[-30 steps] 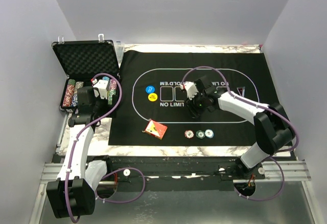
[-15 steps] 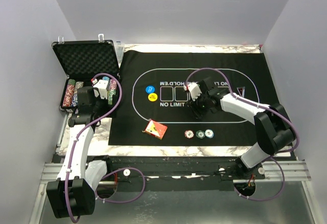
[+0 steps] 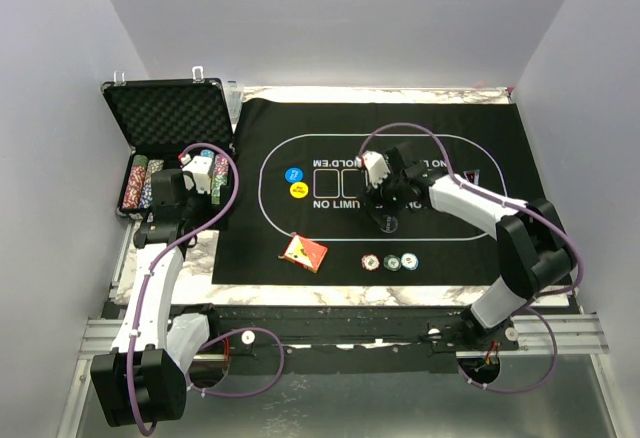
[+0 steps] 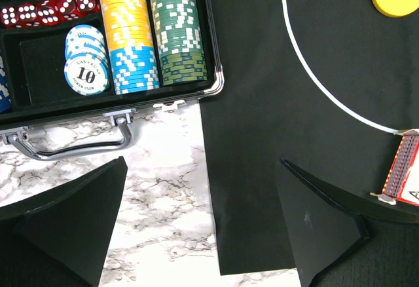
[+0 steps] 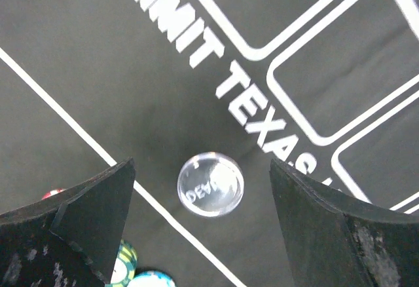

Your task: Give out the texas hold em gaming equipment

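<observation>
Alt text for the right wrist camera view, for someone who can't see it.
A round dealer button lies flat on the black felt mat between the fingers of the open right hand. White TEXAS lettering and card outlines run above it; striped chips peek in at the bottom edge.

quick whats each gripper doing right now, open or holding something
Left gripper: open, holding nothing.
Right gripper: open, holding nothing; the dealer button lies free on the mat between its jaws.
</observation>
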`<state>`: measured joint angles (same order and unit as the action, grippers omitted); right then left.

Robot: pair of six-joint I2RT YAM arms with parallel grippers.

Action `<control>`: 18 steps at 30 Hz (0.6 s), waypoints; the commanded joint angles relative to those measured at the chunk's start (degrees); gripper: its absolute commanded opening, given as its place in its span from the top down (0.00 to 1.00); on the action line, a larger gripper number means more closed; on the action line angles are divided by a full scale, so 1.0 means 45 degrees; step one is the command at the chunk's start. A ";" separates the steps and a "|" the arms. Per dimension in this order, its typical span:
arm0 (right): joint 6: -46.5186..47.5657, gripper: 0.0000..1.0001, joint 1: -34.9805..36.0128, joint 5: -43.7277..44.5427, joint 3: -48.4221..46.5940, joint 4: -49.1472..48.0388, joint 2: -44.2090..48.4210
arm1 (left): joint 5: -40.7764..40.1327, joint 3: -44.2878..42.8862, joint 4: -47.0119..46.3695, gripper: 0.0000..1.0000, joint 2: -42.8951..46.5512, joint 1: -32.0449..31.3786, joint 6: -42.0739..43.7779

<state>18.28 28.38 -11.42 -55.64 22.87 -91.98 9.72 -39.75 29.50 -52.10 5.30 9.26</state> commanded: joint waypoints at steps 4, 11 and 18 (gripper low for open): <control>-0.1208 0.13 0.0613 -0.1072 -0.3676 -0.0377 -0.1954 | 0.0264 -0.0269 -0.0021 0.02 -0.0104 0.0075 0.0062; -0.2426 0.13 0.1553 -0.0537 -0.6692 -0.1382 -0.4294 | 0.0146 -0.0294 -0.0022 0.02 -0.0121 0.0062 0.0013; -0.3138 0.16 0.2383 0.0334 -0.9037 -0.2037 -0.6571 | 0.0151 -0.0279 -0.0015 0.02 -0.0230 0.0073 0.0013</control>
<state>7.07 37.52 -12.69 -90.48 16.14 -116.38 9.74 -39.75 29.50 -52.73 5.30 9.23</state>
